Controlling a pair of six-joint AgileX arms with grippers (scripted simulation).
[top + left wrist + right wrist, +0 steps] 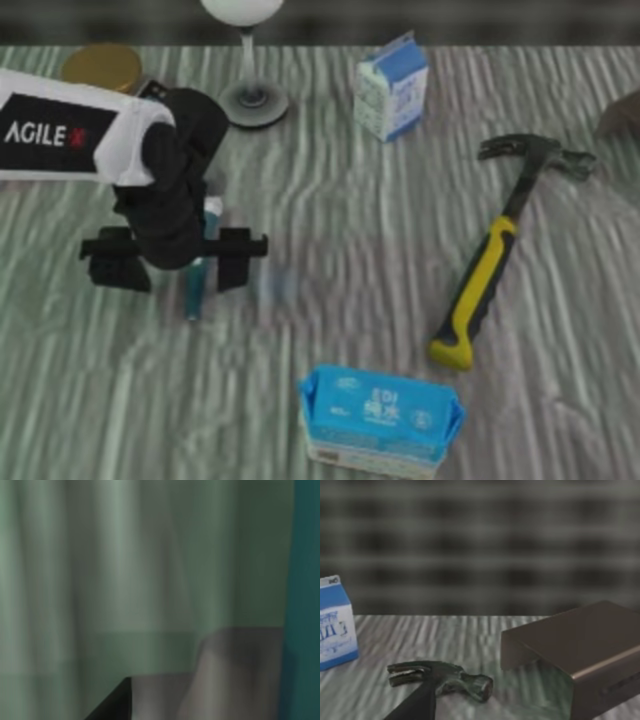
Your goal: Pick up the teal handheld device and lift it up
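The table (330, 250) carries a rumpled grey-green striped cloth, and behind its far edge the right wrist view shows a dim wall crossed by a blurred dark grid. The AgileX left arm (70, 135), white with a black forearm, reaches in from the top view's left edge and bends down over the left part of the table, its wrist pointing straight at the cloth. The left gripper (180, 262) hangs low there with its two black fingers (240, 258) spread wide to either side, released and grasping nothing. The teal handheld device (195, 290) lies on the cloth directly under the gripper, between the two fingers and touching neither as far as can be seen; only a slim dark-teal shaft and a pale bit near the wrist show, the rest hidden by the arm. In the left wrist view the same teal shaft (305, 600) fills one edge close to the camera. Beyond the gripper, toward the far edge, stand a gold round lid (102, 67) and a wine glass (250, 80). Farther right sits a blue-and-white milk carton (392, 87), and nearer the front a blue tissue pack (380, 418). Well right of the gripper lies a hammer (490, 265) with a yellow-and-black handle. The right gripper is not visible; its wrist view shows a dark brown box (580, 650) beside the hammer head.
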